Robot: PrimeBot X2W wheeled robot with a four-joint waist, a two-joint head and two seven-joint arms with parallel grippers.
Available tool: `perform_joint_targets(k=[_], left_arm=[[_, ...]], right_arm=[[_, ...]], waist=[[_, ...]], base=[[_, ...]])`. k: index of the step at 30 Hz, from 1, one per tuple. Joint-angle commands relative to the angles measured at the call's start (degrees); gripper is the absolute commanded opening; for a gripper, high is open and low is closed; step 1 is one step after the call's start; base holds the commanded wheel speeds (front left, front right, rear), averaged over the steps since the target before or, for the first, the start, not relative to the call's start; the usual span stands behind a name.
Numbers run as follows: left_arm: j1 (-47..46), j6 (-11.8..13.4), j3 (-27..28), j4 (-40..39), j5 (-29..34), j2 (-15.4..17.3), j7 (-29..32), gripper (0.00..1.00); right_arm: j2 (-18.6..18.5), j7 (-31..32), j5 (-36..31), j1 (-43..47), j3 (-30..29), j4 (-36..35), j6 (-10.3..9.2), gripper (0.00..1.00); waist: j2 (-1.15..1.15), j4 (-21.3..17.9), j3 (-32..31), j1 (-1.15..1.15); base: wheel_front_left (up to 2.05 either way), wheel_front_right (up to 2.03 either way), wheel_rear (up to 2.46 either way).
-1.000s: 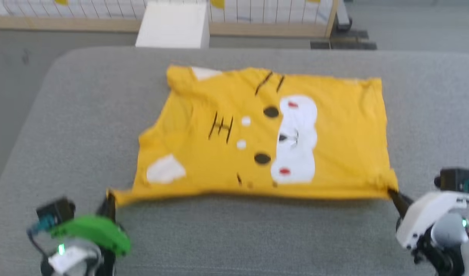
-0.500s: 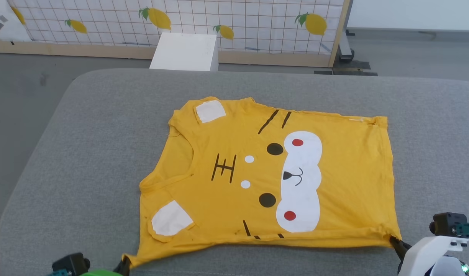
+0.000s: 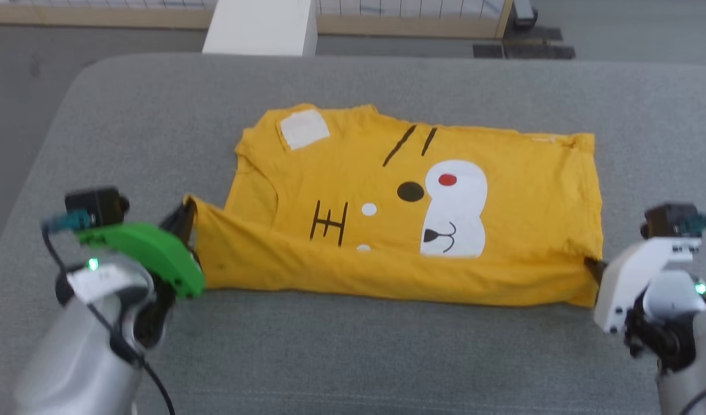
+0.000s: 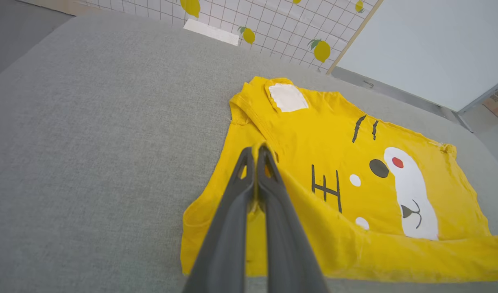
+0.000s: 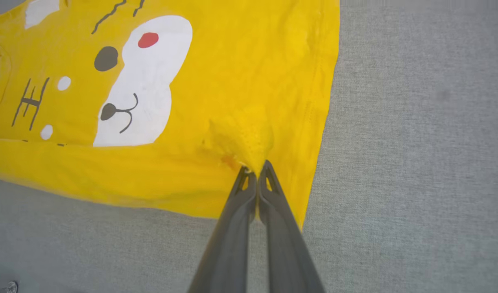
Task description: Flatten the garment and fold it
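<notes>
corners of the bright yellow short-sleeved t-shirt [image 3: 520, 190] sit pinched in your left gripper [image 4: 256, 149] and right gripper [image 5: 257, 165], so its near edge folds over evenly.

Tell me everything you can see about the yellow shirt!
The yellow shirt is a bright, soft-looking T-shirt printed with an animal face: white muzzle, red dot, black oval, black stripes, white ear patch. It lies on the gray cushion, its near edge folded up over the lower part of the face. The left gripper and right gripper each pinch a near corner, shut on the cloth.
</notes>
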Motion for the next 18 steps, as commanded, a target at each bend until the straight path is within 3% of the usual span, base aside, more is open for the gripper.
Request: perform_joint_targets(k=[1,9,18], left_arm=[[-2.84,-0.79,-0.40,1.23,1.27,0.84,0.62,0.00],[-19.50,-5.83,-2.89,12.82,4.55,1.26,2.91,0.00],[-26.69,-8.16,-5.15,23.63,6.58,-0.66,2.08,0.00]], right_arm=[[0.58,1.33,-1.23,-2.02,-0.22,-0.08,-0.06,0.00],[4.44,12.76,-12.19,-12.00,-4.46,1.30,-0.06,0.00],[5.75,16.54,-15.76,-15.45,-4.93,2.38,-0.06,0.00]], waist=[[0.00,-0.78,4.15,0.00],[0.00,-2.80,13.61,0.00],[0.00,-4.22,18.85,0.00]], base=[[0.00,0.00,0.00],[0.00,0.00,0.00],[0.00,0.00,0.00]])
